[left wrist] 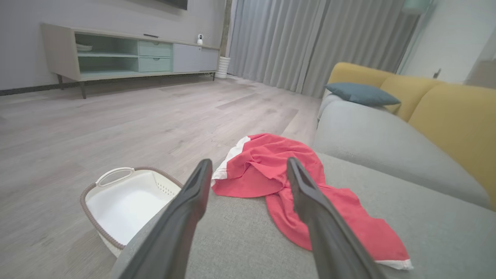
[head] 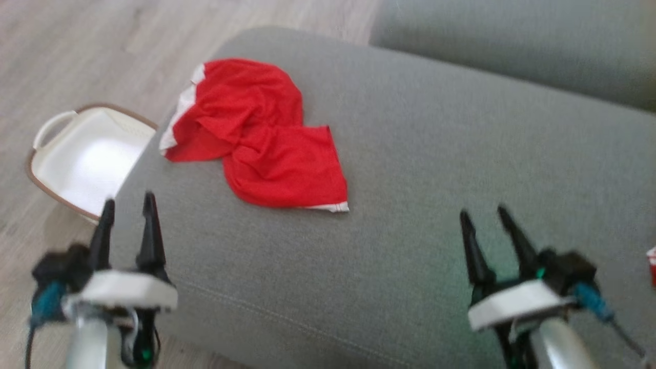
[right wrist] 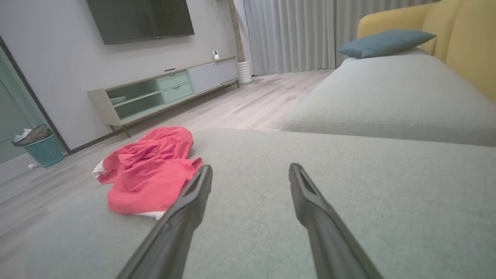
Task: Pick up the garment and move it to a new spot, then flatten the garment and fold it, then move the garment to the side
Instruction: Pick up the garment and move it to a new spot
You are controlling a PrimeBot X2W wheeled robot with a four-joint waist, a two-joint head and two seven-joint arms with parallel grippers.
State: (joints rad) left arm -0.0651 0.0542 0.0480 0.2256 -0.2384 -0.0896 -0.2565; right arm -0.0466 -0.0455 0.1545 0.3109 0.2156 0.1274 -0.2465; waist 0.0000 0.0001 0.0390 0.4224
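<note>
Currently a red garment, thin soft cloth with white trim, lies crumpled and twisted toward the far left edge of the grey woven cushion. Pinching a trimmed edge, not the bunched middle, should lift it cleanly. Over the cushion's near side hover the left gripper and right gripper, jaws spread, empty. A white plastic basket sits beside the cushion's left edge.

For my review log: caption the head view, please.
Both open, left gripper and right gripper face crumpled red garment on grey cushion.
</note>
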